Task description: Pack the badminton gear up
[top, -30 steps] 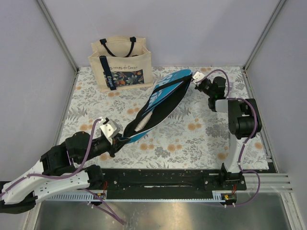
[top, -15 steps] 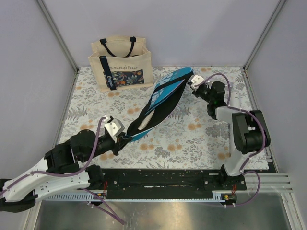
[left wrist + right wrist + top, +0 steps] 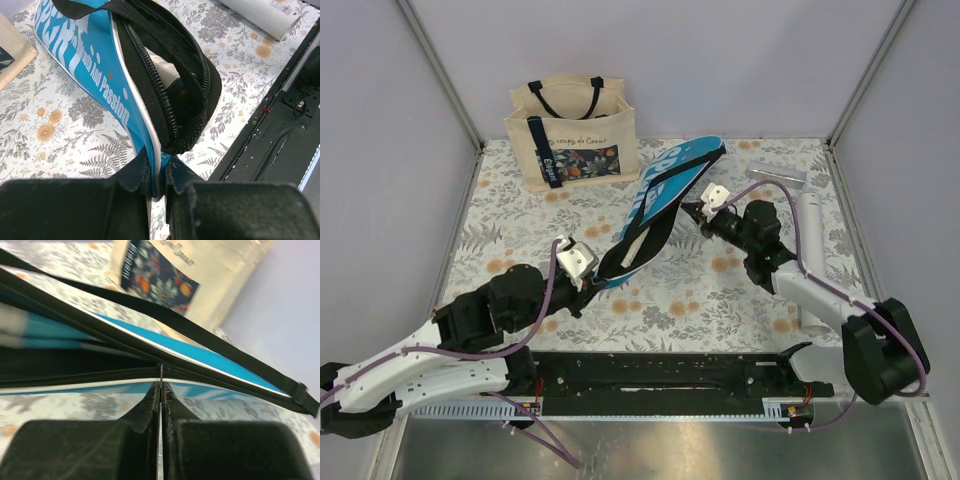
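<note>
Case (image 3: 670, 185) slants diagonal above surface, narrow end near-left. Left end effector (image 3: 592, 275) clamped on that end; right end effector (image 3: 698, 212) pinched on zipper pull (image 3: 161, 372) mid-edge. Likely remaining zip travel: along long axis, toward left arm.

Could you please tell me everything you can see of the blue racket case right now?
The case is racket-shaped, glossy blue with white lettering, trimmed in black fabric with a black zip and strap. It slants diagonally above the flowered table, wide end far, narrow end toward the arms. The zip gapes at the narrow end, showing something white inside. The left gripper pinches the narrow end's rim; the right gripper is shut at the zip seam further up.
</note>
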`<state>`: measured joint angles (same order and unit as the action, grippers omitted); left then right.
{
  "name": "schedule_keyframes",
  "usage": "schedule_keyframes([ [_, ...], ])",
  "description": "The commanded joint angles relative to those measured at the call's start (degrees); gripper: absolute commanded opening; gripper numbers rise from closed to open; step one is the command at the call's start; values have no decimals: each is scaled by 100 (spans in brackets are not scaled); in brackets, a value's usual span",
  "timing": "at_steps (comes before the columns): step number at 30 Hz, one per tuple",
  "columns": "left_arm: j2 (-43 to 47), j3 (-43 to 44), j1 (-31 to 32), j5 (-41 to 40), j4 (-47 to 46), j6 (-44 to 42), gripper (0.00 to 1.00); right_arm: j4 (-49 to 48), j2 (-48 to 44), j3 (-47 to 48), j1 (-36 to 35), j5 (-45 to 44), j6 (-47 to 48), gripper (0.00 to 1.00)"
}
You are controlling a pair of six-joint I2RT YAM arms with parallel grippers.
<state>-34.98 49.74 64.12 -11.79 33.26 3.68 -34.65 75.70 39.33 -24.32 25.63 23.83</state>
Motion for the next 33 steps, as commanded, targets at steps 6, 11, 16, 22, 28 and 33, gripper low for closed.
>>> schedule_keyframes([
  [6,-404,-51,-84,-289,-961,141,11,969,-1715,-400,-1408,-268,-1143,0],
  [11,-562,-131,-84,-306,-1084,220,11,935,-2006,-470,-2032,-452,-1530,0],
  [16,-711,-192,-110,-341,-1163,291,10,775,-1911,-365,-2524,-523,-1926,0],
  [22,-861,-219,-119,-324,-1146,352,9,1093,-1760,-31,-3201,-646,-1962,0],
  [28,-905,-236,-136,-341,-1181,388,9,1127,-1726,197,-3764,-901,-1988,0],
  [33,-1028,-219,-145,-403,-1111,396,9,1409,-1664,426,-4081,-1016,-1962,0],
])
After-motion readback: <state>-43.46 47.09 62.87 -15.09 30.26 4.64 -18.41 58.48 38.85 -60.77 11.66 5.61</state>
